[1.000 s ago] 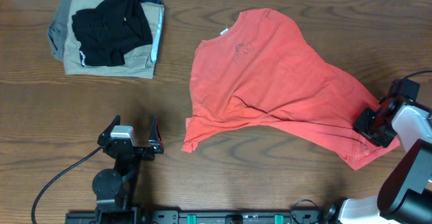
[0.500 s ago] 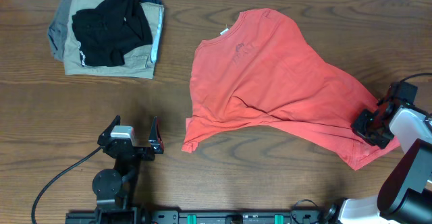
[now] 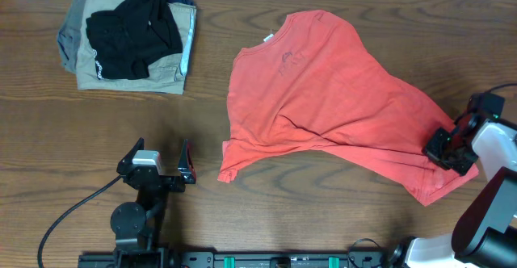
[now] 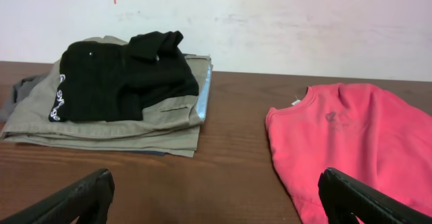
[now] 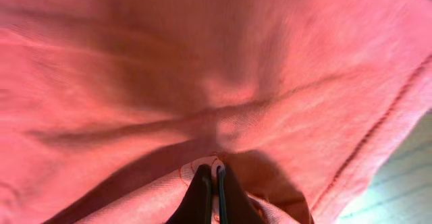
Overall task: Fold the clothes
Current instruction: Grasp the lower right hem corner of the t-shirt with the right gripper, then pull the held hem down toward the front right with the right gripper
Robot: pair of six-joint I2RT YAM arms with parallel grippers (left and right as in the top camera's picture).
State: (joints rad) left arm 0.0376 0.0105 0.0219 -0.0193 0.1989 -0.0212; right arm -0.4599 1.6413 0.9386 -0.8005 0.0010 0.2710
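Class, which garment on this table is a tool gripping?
The red-orange T-shirt, spread alone; the right tool pinches its edge. The black garment and khaki garments sit stacked apart, untouched.

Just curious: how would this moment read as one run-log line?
task: fold clothes | right gripper: shut on red-orange T-shirt edge | left gripper: open, apart from T-shirt | T-shirt: unfolded
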